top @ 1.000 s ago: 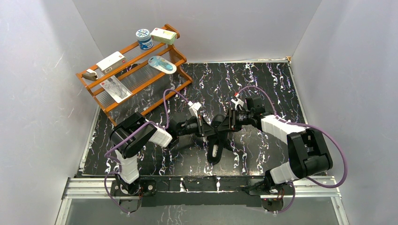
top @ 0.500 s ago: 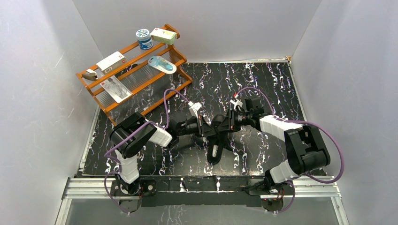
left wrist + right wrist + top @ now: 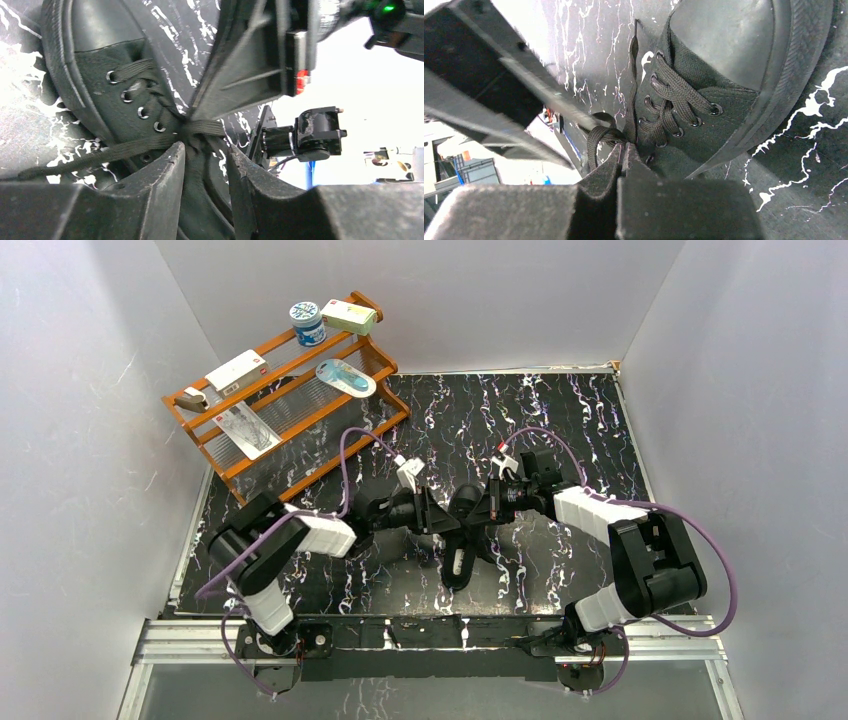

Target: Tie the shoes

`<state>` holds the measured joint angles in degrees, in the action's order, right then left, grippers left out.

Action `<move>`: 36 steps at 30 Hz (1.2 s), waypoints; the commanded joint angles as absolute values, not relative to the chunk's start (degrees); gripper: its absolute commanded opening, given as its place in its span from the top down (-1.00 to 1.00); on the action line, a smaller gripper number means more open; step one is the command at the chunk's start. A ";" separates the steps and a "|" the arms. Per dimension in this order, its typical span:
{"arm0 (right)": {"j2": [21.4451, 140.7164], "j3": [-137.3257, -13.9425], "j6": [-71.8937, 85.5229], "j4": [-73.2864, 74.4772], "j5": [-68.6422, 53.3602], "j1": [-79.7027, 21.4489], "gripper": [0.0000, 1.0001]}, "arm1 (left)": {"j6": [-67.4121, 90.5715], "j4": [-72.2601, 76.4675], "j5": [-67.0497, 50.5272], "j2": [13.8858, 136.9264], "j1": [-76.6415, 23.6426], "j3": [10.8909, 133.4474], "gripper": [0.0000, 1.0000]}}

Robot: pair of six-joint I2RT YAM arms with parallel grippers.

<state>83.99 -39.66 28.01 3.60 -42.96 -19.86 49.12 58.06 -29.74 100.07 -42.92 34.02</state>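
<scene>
The black sneaker (image 3: 461,543) lies mid-table, toe pointing away, with a white insole label (image 3: 458,563). My left gripper (image 3: 441,525) is at its left side and my right gripper (image 3: 486,516) at its right. In the left wrist view the shoe (image 3: 100,35) shows its laces (image 3: 145,100). The left gripper (image 3: 206,150) is open, its jaws astride the tongue just below the lace crossing; a loose lace end (image 3: 90,159) trails left. In the right wrist view the right gripper (image 3: 624,148) is shut on a lace beside a small loop (image 3: 596,136) by the shoe (image 3: 724,45).
A wooden rack (image 3: 290,390) with boxes and a tub stands at the back left. White walls close in the marbled black table (image 3: 580,410) on three sides. Each arm fills part of the other's wrist view.
The left arm's elbow has swung left and down, and its wrist has drawn slightly left. The right wrist has barely moved. The shoe stays put.
</scene>
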 commanded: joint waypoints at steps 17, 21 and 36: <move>82.95 -42.40 26.68 4.31 -44.20 -20.13 1.00 | 38.03 38.48 -28.07 94.38 -42.27 39.07 0.09; 83.05 -42.37 26.72 4.13 -44.22 -20.11 1.00 | 36.70 34.80 -26.79 94.47 -42.23 40.08 -0.01; 82.97 -42.10 26.81 3.74 -44.58 -20.13 1.00 | 37.02 36.69 -28.86 96.48 -42.28 39.83 0.27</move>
